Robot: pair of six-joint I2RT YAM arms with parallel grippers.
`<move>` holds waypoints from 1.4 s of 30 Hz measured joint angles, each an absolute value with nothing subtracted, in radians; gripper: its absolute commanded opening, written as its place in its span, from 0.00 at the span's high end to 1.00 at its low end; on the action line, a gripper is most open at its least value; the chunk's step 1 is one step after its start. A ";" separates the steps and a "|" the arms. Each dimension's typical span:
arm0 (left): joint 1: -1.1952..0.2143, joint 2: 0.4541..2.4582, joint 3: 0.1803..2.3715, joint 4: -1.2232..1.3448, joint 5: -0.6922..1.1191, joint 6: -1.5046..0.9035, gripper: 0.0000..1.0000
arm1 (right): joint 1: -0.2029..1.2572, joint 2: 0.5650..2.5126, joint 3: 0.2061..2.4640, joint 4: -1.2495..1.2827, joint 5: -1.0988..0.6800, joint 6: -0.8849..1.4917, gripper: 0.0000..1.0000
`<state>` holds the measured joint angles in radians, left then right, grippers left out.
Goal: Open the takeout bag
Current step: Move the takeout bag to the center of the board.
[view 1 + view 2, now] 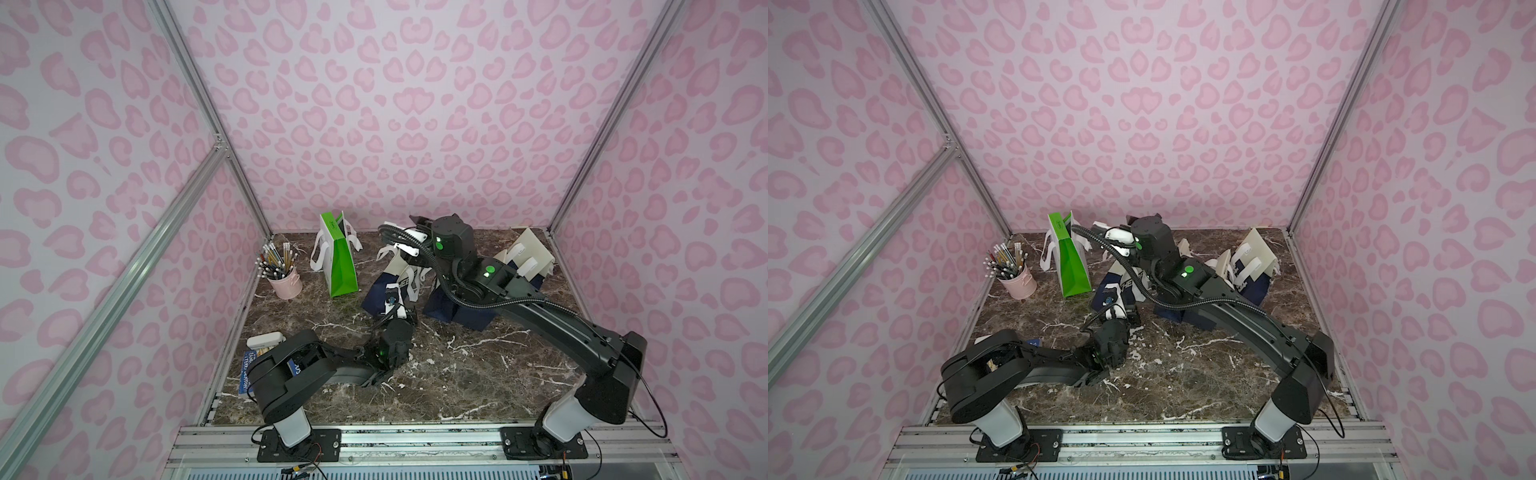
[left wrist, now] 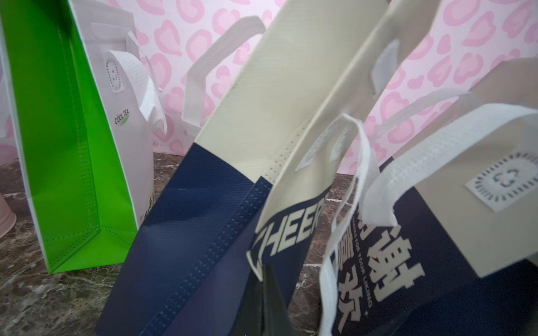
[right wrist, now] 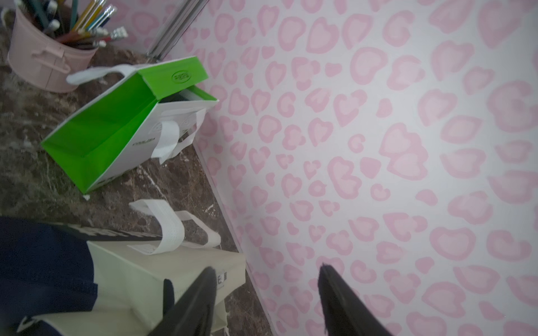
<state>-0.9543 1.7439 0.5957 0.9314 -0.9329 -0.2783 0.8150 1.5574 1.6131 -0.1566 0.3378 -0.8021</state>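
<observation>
Left gripper (image 1: 392, 296): pinched shut on takeout bag (image 2: 189, 232) panel. Right gripper (image 3: 267, 273): spread, empty — beware tipping bag toward green bag (image 3: 102, 136) through one-sided pull.

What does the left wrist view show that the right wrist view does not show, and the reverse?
Only left wrist: legible CHEER lettering and a second navy bag with Chinese characters. Only right wrist: the pencils in the pink cup, the open top of the green bag, and the open right hand. Both: the green bag, the navy-and-cream bag, the marble table.
</observation>
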 measured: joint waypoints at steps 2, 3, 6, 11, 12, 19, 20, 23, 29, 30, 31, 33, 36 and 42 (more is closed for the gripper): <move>-0.943 1.768 0.608 0.931 -0.936 -0.307 0.95 | 0.814 1.485 1.537 -0.110 0.341 -0.721 0.36; -0.936 1.781 0.614 0.931 -0.939 -0.326 0.95 | 0.814 1.451 1.497 -0.092 0.342 -0.686 0.36; -0.910 1.810 0.630 0.931 -0.939 -0.381 0.95 | 0.814 1.372 1.390 -0.056 0.366 -0.604 0.35; -0.869 1.847 0.662 0.934 -0.938 -0.445 0.95 | 0.814 1.259 1.243 -0.028 0.428 -0.530 0.35; -0.863 1.854 0.669 0.939 -0.934 -0.450 0.95 | 0.813 1.237 1.220 -0.024 0.434 -0.519 0.35; -0.830 1.898 0.722 0.946 -0.905 -0.471 0.84 | 0.812 1.163 1.135 -0.004 0.476 -0.484 0.35; -0.828 1.903 0.727 0.946 -0.901 -0.471 0.78 | 0.812 1.158 1.128 -0.005 0.477 -0.480 0.35; -0.827 1.912 0.739 0.944 -0.897 -0.471 0.61 | 0.812 1.147 1.117 -0.009 0.482 -0.469 0.34; -0.826 1.867 0.713 0.928 -0.888 -0.467 0.29 | 0.809 1.119 1.095 -0.009 0.495 -0.454 0.34; -0.826 1.845 0.696 0.928 -0.881 -0.467 0.24 | 0.809 1.108 1.083 -0.007 0.499 -0.452 0.34; -0.829 1.819 0.674 0.928 -0.871 -0.466 0.20 | 0.809 1.099 1.068 -0.001 0.503 -0.448 0.34; -0.834 1.776 0.637 0.923 -0.869 -0.459 0.18 | 0.809 1.083 1.041 0.012 0.511 -0.438 0.33; -0.857 1.710 0.581 0.900 -0.842 -0.443 0.18 | 0.807 1.077 1.020 0.028 0.528 -0.419 0.33; -0.923 1.604 0.497 0.880 -0.760 -0.399 0.27 | 0.781 1.088 1.052 0.012 0.577 -0.322 0.28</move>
<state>-0.9234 1.6035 0.4969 0.8803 -0.7601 -0.3992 0.7815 1.0882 1.0523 0.0124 0.5766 -0.3222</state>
